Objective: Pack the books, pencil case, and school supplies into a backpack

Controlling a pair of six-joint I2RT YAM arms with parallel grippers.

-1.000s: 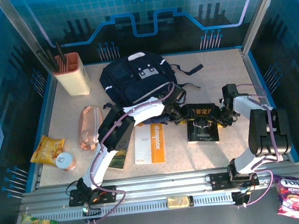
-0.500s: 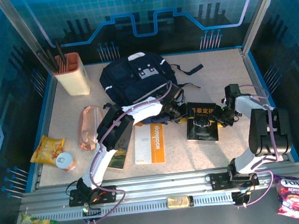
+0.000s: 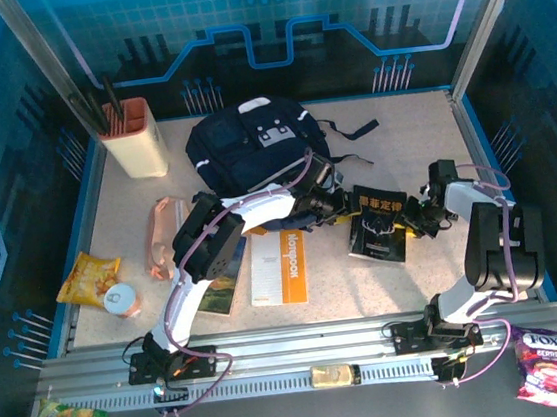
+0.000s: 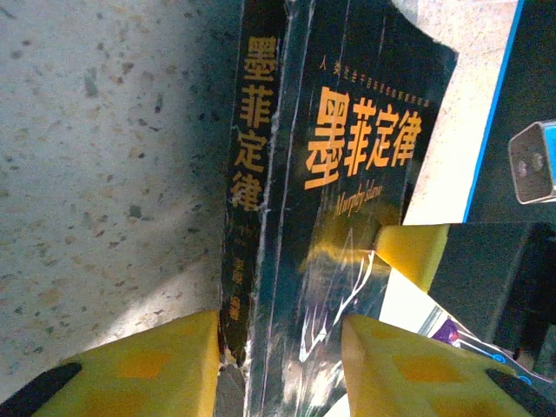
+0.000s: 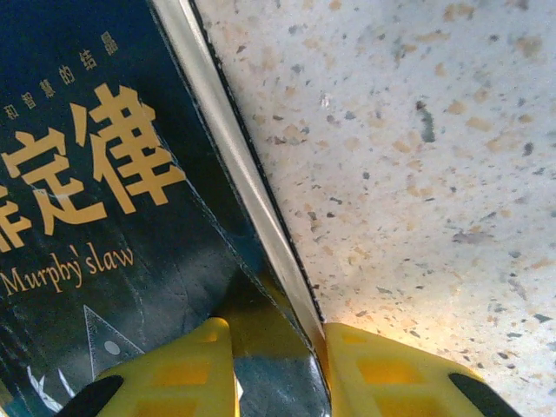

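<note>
at the far left of the overhead frame a yellow snack bag (image 3: 87,279) and a small can (image 3: 121,299) lie on the tabletop (image 3: 422,142), with a beige pen holder (image 3: 136,142) in the upper left. just right of the snacks lies the pink see-through pencil case (image 3: 166,236). the navy backpack (image 3: 251,146) sits at upper centre. below it the white-and-orange notebook (image 3: 280,267) lies flat, beside a greenish book (image 3: 219,288) partly hidden under the left arm. right of centre the black book (image 3: 376,227) with yellow lettering lies askew, just lower right of the backpack, between the two arms. the left pincer (image 3: 341,204) is at the middle of its left edge. the left wrist view shows its jaws narrowed onto the book's edge, one on the spine side and one on the cover side. the right pincer (image 3: 416,221) is at the book's right edge. the right wrist view shows it nearly closed, pinching the book through its pale page edge.
</note>
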